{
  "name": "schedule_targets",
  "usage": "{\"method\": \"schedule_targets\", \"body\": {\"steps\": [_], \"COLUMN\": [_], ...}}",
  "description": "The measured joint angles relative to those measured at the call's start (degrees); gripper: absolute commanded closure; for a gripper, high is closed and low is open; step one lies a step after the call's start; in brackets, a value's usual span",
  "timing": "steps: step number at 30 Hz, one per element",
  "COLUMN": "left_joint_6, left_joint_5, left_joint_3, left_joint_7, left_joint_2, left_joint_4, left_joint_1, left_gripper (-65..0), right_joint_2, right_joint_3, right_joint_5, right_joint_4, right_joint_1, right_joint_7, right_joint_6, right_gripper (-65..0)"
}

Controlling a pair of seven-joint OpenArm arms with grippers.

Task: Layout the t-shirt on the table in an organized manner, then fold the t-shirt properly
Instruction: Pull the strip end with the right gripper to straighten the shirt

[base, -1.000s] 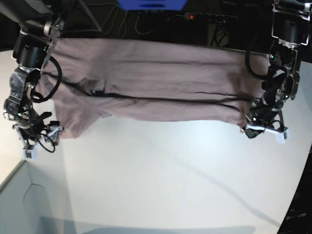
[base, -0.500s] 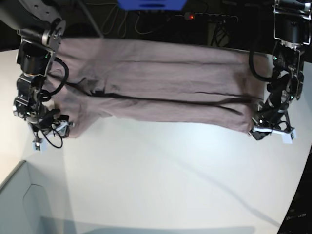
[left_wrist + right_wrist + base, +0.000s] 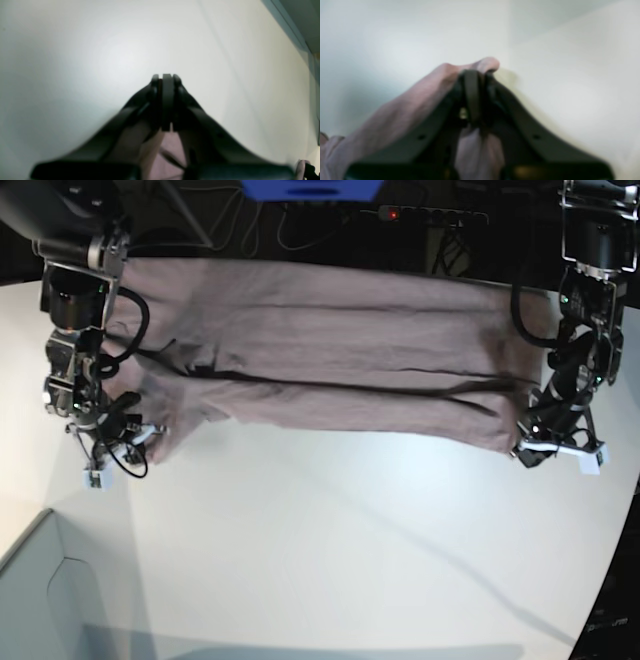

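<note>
Nearest me, bare white table [image 3: 350, 560] fills the foreground. Beyond it, my right gripper [image 3: 476, 75] is clamped on a fold of the t-shirt [image 3: 320, 350] at its near left corner (mauve cloth bulges over the tips). My left gripper [image 3: 166, 77] is pressed together on the near right corner, cloth showing between its arms. Farther back, the shirt lies spread wide across the table's far edge.

I'm seeing both arms hanging down at the frame edges in the base view. The right gripper [image 3: 122, 442] at mid-left is pinching closed on the t-shirt [image 3: 320, 360], and the left gripper [image 3: 556, 448] at mid-right is clamping it too, fingers [image 3: 167, 100] pressed together.
</note>
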Motion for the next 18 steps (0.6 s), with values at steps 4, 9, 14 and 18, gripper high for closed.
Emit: {"method": "schedule_targets", "body": {"steps": [4,9,14,18], "left_joint_6": [0.00,0.00,-0.11,-0.31], "left_joint_5": [0.00,0.04,0.17,0.13], "left_joint_3": [0.00,0.04,0.09,0.04], "left_joint_7": [0.00,0.20,-0.22,0.07], "left_joint_2": [0.02,-0.02,-0.22,-0.17], "left_joint_4": [0.00,0.02,0.22,0.26], "left_joint_1": [0.00,-0.31,-2.29,-3.39], "left_gripper": [-0.2,-0.2,-0.1,-0.1], "right_joint_2": [0.00,0.17,0.85,0.61], "right_joint_3": [-0.11,-0.07,0.11,0.02], "right_joint_5": [0.42,-0.35,-0.35,-0.13], "right_joint_4": [0.04,5.81,17.84,23.10], "right_joint_1": [-0.02,-1.42,-4.17,-4.92], "right_joint_7": [-0.02,-2.40,-2.69,-2.40], "right_joint_6": [0.02,0.20,0.13,0.17], "right_gripper": [0.0,0.0,0.0,0.0]}}
